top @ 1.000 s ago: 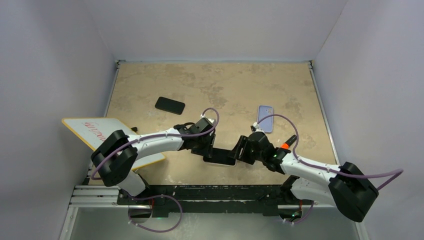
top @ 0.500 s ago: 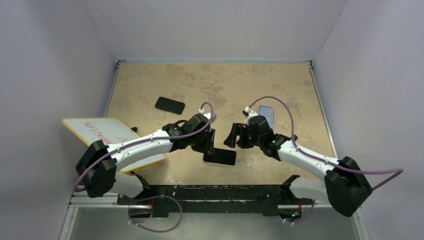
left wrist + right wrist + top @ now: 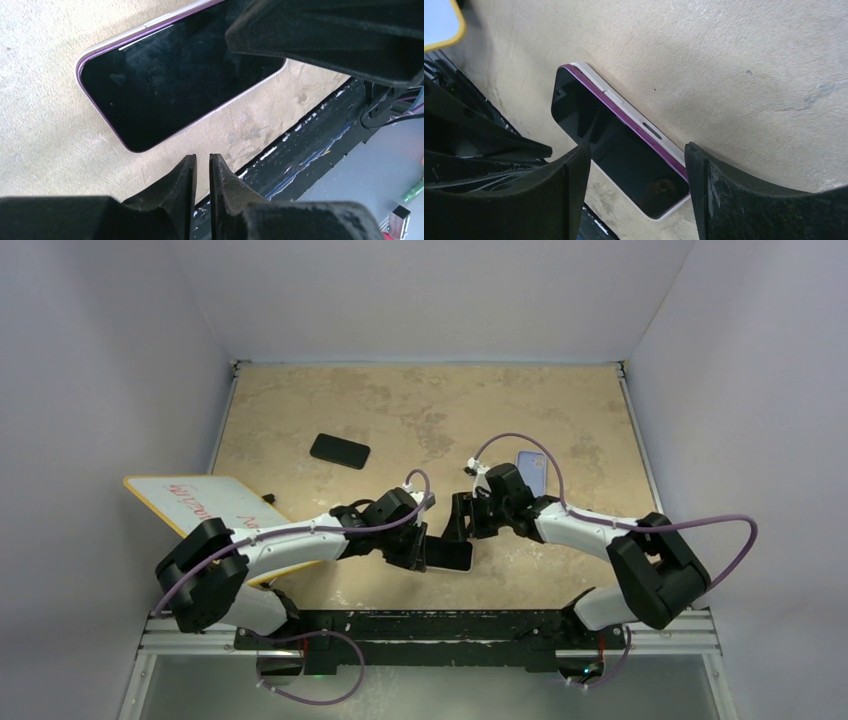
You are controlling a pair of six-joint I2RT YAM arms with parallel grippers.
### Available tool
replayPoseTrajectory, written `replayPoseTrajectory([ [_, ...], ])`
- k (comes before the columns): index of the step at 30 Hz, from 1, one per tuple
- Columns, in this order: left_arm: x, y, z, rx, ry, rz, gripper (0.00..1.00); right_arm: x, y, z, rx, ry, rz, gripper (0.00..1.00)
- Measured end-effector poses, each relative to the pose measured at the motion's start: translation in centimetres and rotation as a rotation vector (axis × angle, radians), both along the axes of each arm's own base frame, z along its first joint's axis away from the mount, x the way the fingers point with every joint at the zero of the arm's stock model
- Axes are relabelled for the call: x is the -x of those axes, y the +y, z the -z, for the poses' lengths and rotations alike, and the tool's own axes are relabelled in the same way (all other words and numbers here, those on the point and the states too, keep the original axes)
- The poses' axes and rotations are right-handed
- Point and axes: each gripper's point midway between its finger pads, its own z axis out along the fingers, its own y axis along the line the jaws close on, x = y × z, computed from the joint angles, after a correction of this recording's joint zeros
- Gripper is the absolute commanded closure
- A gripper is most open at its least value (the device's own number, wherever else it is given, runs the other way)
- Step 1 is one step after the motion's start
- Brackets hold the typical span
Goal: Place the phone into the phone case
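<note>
Phone (image 3: 449,556) lies flat on the worktop (image 3: 420,410), dark screen up, right between the two sets of jaws. Left jaws are nearly shut and still closing with nothing between them, only a narrow gap showing in the wrist view. Their tips point at the bare worktop just beside the phone's near long edge, and they don't reach it.

Right jaws stand wide apart, empty, poised over the phone. From the right wrist camera the handset shows in the gap between the two fingers (image 3: 744,200), running diagonally under them. Whether either finger touches it, I cannot tell. In the left wrist view, one black finger of the right jaws covers the phone's far end.

Look at that edge: a purple frame, and along the long side away from the right jaws a pale rim (image 3: 624,107) with button shapes hugs it. Case or not, I cannot say.

Behind the right jaws, partly hidden by the arm, a lilac slab (image 3: 534,468) lies on the worktop. Well beyond the left jaws lies a black slab (image 3: 340,450). A whiteboard (image 3: 195,502) overhangs the worktop's left side beside the left arm.
</note>
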Motion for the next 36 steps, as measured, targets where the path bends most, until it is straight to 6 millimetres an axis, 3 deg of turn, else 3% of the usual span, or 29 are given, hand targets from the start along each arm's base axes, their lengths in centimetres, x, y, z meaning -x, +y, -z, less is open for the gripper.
replayPoseTrajectory([
  [4, -0.4, 0.3, 1.0, -0.035, -0.004, -0.017, 0.93, 0.3, 0.2, 0.1, -0.015, 0.008, -0.027, 0.30],
  [14, -1.3, 1.5, 3.0, -0.131, -0.022, -0.086, 1.00, 0.4, 0.6, -0.4, -0.049, -0.005, -0.065, 0.32],
  [23, -1.4, 1.7, 3.5, -0.186, 0.021, -0.105, 1.00, 1.4, -0.2, -0.1, -0.049, -0.014, -0.070, 0.39],
  [31, -4.7, 2.8, 3.6, -0.169, 0.036, -0.210, 1.00, 3.6, -1.5, -0.4, -0.075, -0.015, -0.048, 0.44],
  [36, -5.1, 2.6, 3.6, -0.166, 0.085, -0.209, 0.96, 4.8, -2.1, 0.3, -0.076, 0.034, -0.017, 0.39],
])
